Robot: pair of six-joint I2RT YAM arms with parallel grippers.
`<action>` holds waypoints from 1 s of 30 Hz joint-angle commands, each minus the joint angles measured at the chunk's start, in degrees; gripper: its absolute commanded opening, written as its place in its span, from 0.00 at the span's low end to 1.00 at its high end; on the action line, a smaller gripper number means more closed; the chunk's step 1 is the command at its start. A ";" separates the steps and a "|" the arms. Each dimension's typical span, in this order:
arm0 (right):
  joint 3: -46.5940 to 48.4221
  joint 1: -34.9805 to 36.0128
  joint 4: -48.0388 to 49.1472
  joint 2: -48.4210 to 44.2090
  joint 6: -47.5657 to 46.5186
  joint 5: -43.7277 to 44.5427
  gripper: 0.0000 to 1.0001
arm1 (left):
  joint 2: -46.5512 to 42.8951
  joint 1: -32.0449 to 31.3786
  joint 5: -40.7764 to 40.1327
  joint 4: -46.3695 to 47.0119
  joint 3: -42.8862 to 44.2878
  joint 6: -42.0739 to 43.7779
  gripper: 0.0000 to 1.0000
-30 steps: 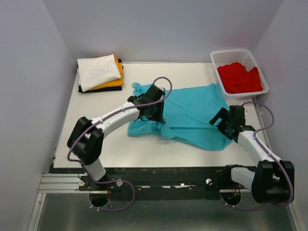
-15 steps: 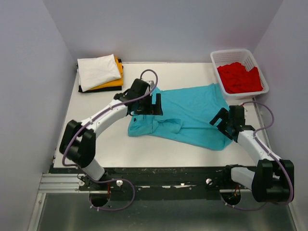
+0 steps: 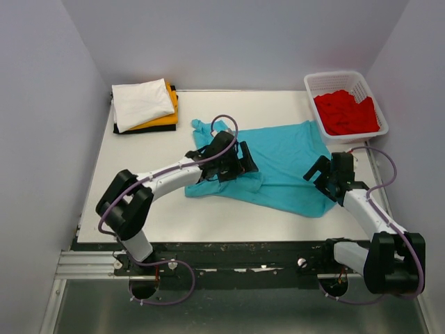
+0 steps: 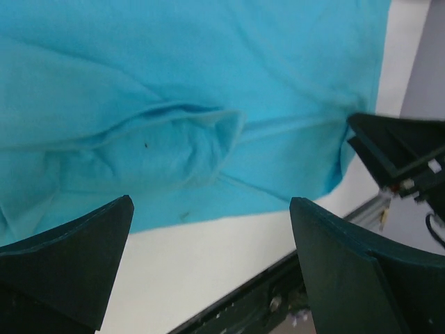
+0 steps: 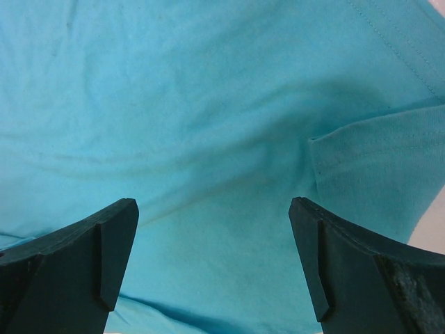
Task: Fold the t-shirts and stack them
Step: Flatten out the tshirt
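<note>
The teal t-shirt (image 3: 285,156) lies spread across the middle of the table, its left part bunched into a folded flap (image 4: 174,149). My left gripper (image 3: 241,161) hovers over that bunched part, open and holding nothing (image 4: 208,240). My right gripper (image 3: 321,174) is open above the shirt's right side near a sleeve (image 5: 375,174), nothing between its fingers (image 5: 212,240). A red t-shirt (image 3: 344,113) lies crumpled in the basket. At the back left is a folded stack: white (image 3: 141,102) on top, orange-yellow (image 3: 167,120), black (image 3: 142,129) at the bottom.
The white lattice basket (image 3: 334,76) stands at the back right corner. Bare tabletop (image 3: 139,202) runs along the left and in front of the shirt. The table's dark front edge (image 4: 243,316) is close under the left gripper's view. Grey walls enclose three sides.
The left gripper has opened and let go of the teal cloth. It swung back and left, then right over the shirt's bunched part. The right arm has stayed put.
</note>
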 commanded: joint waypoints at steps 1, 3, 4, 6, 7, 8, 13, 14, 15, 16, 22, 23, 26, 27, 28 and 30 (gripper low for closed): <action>-0.58 -0.13 0.22 -1.10 -0.65 1.43 1.00 | 6.50 -1.90 -13.92 -4.79 12.09 1.00 0.99; -0.44 -0.13 -0.05 -1.24 -0.68 2.25 1.00 | 9.02 -2.30 -12.58 -6.76 16.32 13.29 0.99; -0.37 -0.12 -0.32 -1.19 -0.73 2.59 1.00 | 10.20 -2.40 -11.06 -8.07 18.19 22.00 0.99; -0.49 -0.13 0.23 -1.06 -0.76 2.27 1.00 | 12.79 -2.41 -3.28 -15.16 23.62 41.52 0.99; -0.58 -0.13 0.54 -0.91 -1.05 1.87 1.00 | 12.97 -2.41 -3.21 -17.71 24.51 46.22 0.99; -0.51 -0.13 0.51 -0.77 -1.17 1.45 1.00 | 12.83 -2.12 -2.05 -19.61 24.67 51.88 0.99; -0.34 -0.13 0.41 -0.57 -1.78 1.05 1.00 | 13.64 3.41 10.83 -20.10 22.86 61.43 0.99; -0.15 -0.13 0.25 -0.73 -2.03 1.11 1.00 | 14.25 4.38 14.12 -20.12 23.04 61.23 0.99; -0.15 -0.13 0.02 -0.94 -2.01 1.29 1.00 | 14.99 5.11 16.33 -20.26 23.09 61.74 0.99; -0.16 -0.13 -0.09 -1.15 -1.95 1.53 1.00 | 15.47 5.20 16.89 -20.40 23.08 61.99 0.99; -0.12 -0.08 0.12 -1.24 -1.82 1.06 1.00 | 19.83 5.20 12.69 -23.37 26.02 62.13 0.95; -0.20 -0.07 0.23 -1.07 -1.80 0.93 1.00 | 20.71 5.16 12.82 -23.92 26.56 62.01 0.92; -0.13 -0.13 0.50 -0.57 -1.77 0.89 1.00 | 21.80 5.11 13.27 -23.92 26.31 61.16 0.87; -0.06 -0.13 0.49 -0.37 -1.81 0.80 1.00 | 21.88 5.07 13.18 -23.66 25.94 60.94 0.85; -0.10 -0.13 0.56 -0.20 -1.82 0.73 1.00 | 21.90 5.01 12.77 -23.45 25.73 60.60 0.83; -0.07 -0.13 0.82 0.24 -1.70 0.63 1.00 | 22.01 4.90 12.68 -23.38 25.67 59.97 0.76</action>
